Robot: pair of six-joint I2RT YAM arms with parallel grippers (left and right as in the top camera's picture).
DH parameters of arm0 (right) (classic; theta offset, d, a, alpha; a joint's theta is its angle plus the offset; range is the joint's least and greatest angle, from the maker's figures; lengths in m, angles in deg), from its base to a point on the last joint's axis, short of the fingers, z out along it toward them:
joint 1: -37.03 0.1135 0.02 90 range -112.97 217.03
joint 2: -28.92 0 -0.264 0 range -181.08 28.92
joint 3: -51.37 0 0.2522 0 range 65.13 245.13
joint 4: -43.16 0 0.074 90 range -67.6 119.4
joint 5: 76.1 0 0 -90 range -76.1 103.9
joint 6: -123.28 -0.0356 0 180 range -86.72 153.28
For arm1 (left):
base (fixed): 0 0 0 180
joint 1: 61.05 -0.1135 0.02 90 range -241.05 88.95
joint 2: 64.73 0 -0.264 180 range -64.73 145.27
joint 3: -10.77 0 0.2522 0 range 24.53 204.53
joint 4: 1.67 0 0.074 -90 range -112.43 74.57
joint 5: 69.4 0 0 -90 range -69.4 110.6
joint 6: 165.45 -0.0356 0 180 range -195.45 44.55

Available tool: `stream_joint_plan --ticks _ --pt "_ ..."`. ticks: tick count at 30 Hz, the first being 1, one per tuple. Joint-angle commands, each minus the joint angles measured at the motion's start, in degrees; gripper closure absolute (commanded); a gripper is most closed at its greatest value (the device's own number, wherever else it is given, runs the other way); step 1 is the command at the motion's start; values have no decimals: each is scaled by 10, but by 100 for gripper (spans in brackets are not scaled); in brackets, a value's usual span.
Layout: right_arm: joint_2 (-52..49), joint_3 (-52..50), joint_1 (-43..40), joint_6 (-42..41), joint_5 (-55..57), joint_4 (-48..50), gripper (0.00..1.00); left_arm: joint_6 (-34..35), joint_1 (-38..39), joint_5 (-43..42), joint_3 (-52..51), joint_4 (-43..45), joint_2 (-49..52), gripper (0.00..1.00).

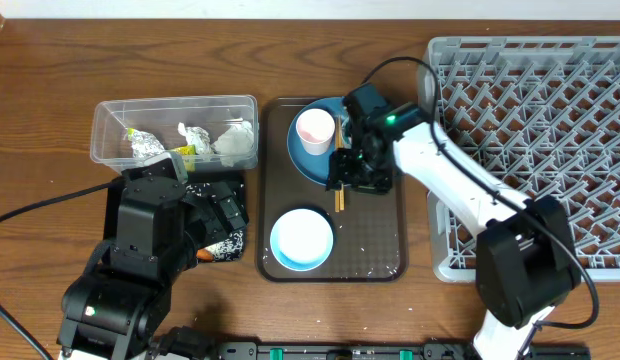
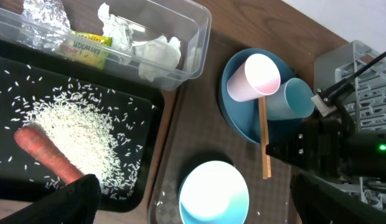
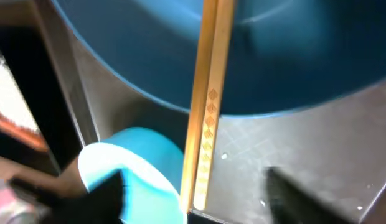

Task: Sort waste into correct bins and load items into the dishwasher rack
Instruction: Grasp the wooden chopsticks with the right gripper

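Hovering the right gripper (image 3: 196, 186) low over the brown serving tray (image 1: 375, 240), jaws standing spread. Straddling the chopsticks (image 3: 205, 124) without pinching them, the pair passing up the gap between the dark, blurred fingers (image 3: 305, 199) and touching neither, so far as the wrist view allows. Locating the chopsticks side by side, upper ends over the blue plate (image 1: 302, 165), lower ends on the serving tray floor. Locating the pinkish-white cup (image 1: 315, 128) on the plate, and the light blue cup (image 2: 292, 99) upright just beside it, also on the plate. Locating the pale bowl (image 1: 302, 238) upright on the serving tray, nearer the robot than the plate and apart from it.

Hovering the left gripper (image 2: 193, 190) above the black tray (image 2: 140, 140), jaws spread wide and gripping nothing. Locating the rice grains (image 2: 75, 134) in a loose heap on the black tray floor, with strays scattered around it. Locating the carrot (image 2: 47, 155) on that same tray, lying against the edge of the rice heap. Locating the clear tub (image 2: 193, 37) directly behind the black tray, containing the crumpled paper napkins (image 2: 159, 53) and the wrapper (image 2: 87, 48).

Locating the dishwasher rack (image 1: 530, 150) on the table just to the right of the serving tray.
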Motion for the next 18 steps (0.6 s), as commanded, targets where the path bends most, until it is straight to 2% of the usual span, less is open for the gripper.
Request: stream_joint_plan --ticks 1,4,5,6,8,9,10,15,18 --pt "-2 -2 -21 48 -54 -15 1 -6 -2 11 10 0 -2 1" --pt "-2 -2 -31 48 -58 -31 1 -6 -2 11 10 -1 -2 1" --pt "-2 -2 -33 49 -58 -36 12 -6 -2 11 10 0 -2 1" --pt "-2 -2 -34 49 -57 -40 37 -6 -2 11 10 0 -2 1" --pt "-2 -3 -35 48 -57 -47 75 -6 -2 11 10 0 -2 1" --pt "-2 -3 -34 48 -53 -50 83 -6 -2 11 10 -1 -2 1" --pt "-2 -3 -33 47 -47 -54 87 -6 -2 11 10 0 -2 1" --pt "-2 -7 -22 1 30 -72 85 -6 -2 11 10 -1 -2 1" --pt "-2 -16 -14 -17 35 -64 86 -6 -2 11 10 0 -2 1"
